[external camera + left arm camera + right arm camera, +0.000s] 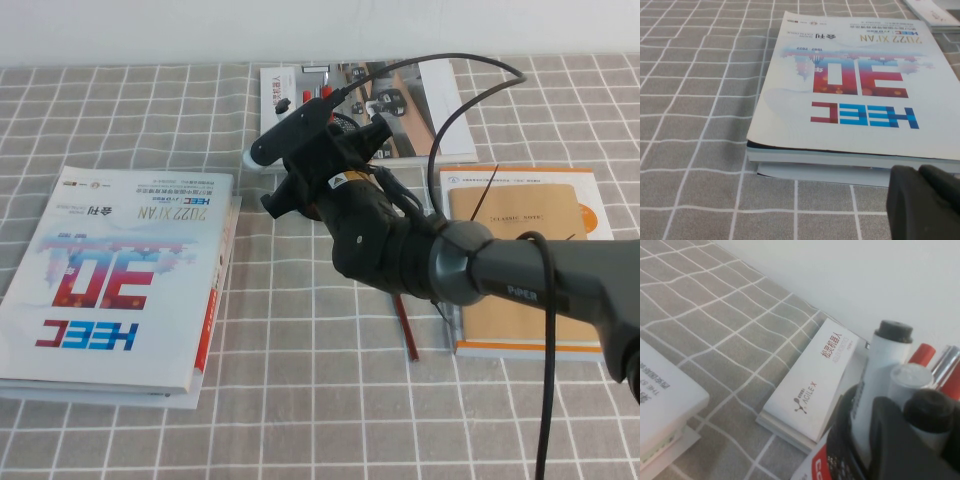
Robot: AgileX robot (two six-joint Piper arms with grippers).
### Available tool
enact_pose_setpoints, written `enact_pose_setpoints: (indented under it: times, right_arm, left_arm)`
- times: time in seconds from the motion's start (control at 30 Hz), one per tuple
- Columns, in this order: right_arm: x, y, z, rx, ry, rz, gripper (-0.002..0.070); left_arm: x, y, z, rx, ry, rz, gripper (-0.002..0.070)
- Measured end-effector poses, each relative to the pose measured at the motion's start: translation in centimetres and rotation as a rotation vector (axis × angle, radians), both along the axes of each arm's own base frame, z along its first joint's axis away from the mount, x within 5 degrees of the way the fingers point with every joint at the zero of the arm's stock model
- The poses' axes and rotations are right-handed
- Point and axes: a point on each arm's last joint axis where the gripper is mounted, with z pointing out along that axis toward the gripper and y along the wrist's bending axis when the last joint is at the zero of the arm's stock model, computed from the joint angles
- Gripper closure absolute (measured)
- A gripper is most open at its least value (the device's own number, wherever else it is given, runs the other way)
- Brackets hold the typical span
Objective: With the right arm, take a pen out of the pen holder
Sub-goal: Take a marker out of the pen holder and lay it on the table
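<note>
The black mesh pen holder holds several pens, among them a tall white marker, a red-capped pen and a white pen with a black cap. My right gripper is down in the holder, and its dark fingers press on either side of the black-capped pen. In the high view the right wrist covers the holder at the table's back middle. My left gripper hovers low beside the HEEC book, its fingers together and empty.
The HEEC book lies at the left on a stack. An orange notebook lies at the right, with a red pen on the cloth beside it. A white AGILE-X brochure sits by the back wall.
</note>
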Motion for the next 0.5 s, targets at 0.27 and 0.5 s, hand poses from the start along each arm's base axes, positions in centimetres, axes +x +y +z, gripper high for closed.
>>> enact_pose_setpoints:
  times: [0.27,0.5]
  right_arm:
    - [0.1,-0.1,0.1,0.01,0.007,-0.009,0.0554]
    - [-0.2,-0.3,1.5,0.021,0.012,-0.005,0.0555]
  left_arm:
    - [0.0,0.0,0.0,0.0,0.0,0.0,0.068]
    - [0.0,0.0,0.0,0.0,0.0,0.0,0.068]
